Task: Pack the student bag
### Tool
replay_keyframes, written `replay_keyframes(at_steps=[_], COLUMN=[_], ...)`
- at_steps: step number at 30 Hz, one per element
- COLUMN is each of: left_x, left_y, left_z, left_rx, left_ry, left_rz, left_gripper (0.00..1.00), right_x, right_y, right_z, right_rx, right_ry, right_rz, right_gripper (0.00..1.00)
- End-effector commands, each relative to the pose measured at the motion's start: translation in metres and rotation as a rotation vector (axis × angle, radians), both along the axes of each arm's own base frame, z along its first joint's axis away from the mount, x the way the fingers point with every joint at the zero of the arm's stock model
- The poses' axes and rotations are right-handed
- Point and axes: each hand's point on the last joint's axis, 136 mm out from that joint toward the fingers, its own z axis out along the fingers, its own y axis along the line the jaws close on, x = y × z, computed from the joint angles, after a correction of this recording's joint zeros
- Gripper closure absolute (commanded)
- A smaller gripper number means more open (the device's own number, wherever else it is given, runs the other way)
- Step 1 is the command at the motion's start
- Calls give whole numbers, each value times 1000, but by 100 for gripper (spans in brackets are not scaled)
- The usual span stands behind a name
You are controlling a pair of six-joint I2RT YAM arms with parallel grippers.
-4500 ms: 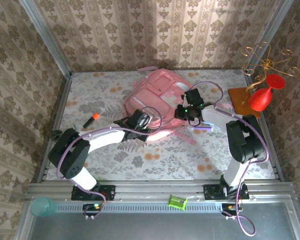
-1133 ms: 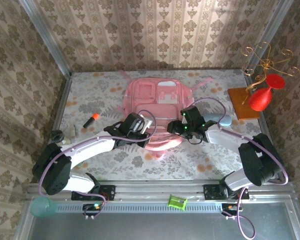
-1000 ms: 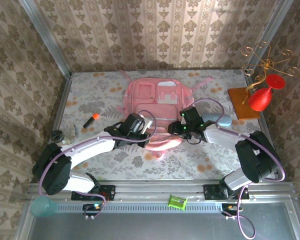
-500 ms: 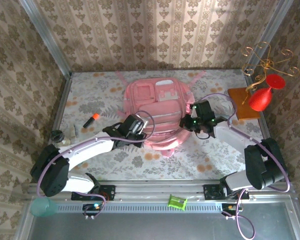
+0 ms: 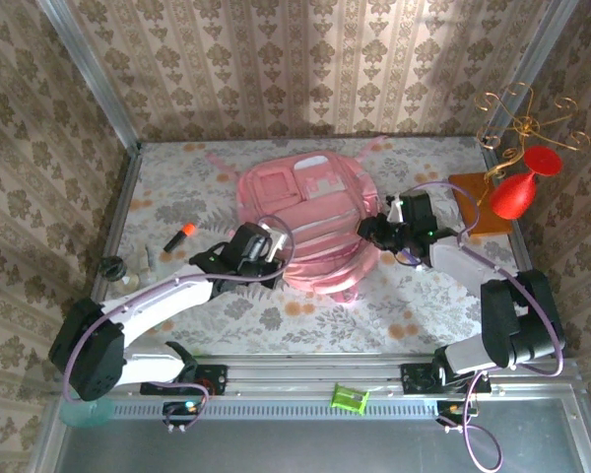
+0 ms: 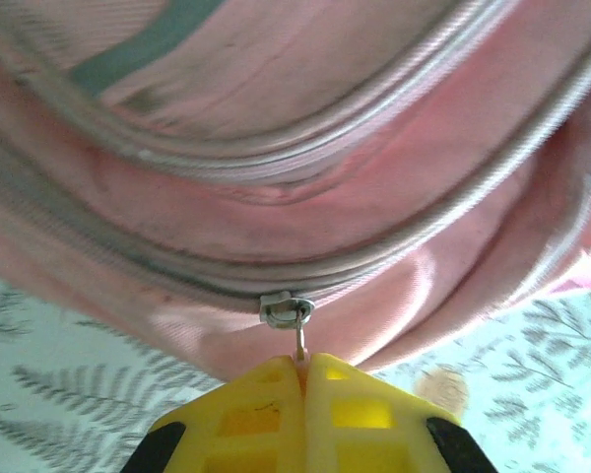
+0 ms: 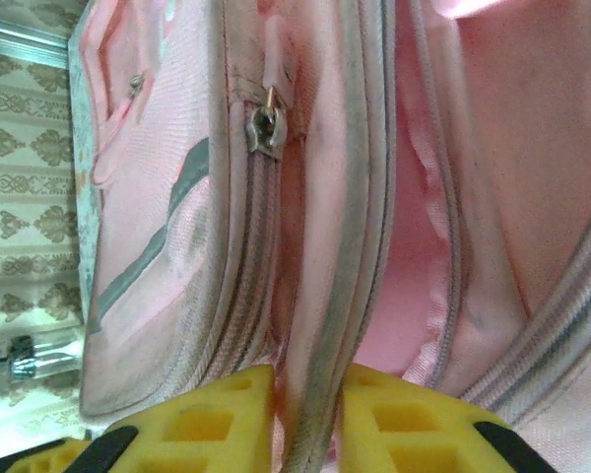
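Here's the student bag (image 5: 300, 202), lying flat mid-table (image 5: 167, 182), pockets up. At its near-left edge the left gripper (image 6: 301, 363) is clenched on the thin zip pull (image 6: 299, 342), just below the slider (image 6: 287, 308). On the bag's right side, the right gripper (image 7: 306, 386) pinches the zip seam (image 7: 317, 286). The trick now: draw the pull along the zip's curve, not away from the bag, while the right grip braces the fabric taut.

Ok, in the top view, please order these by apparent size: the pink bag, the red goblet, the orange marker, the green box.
1. student bag, clearly largest
2. red goblet
3. orange marker and green box: they look about alike, so I do not rank them.
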Motion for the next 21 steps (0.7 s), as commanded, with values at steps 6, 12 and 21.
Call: replay_keyframes(at_steps=[6, 12, 21], left_x=[-13, -16, -12], left_y=[-35, -38, -31], left_z=[15, 12, 15], left_rx=[-96, -86, -51], left_ry=[28, 25, -3], left_rz=[-102, -114, -105], left_gripper=[100, 100, 100], right_x=[-1, -8, -4], right_y=[28, 39, 13], right_z=[15, 27, 49], right_rx=[102, 113, 68], right_ry=[-106, -163, -274], right_rz=[-44, -75, -204], right_gripper=[68, 63, 100])
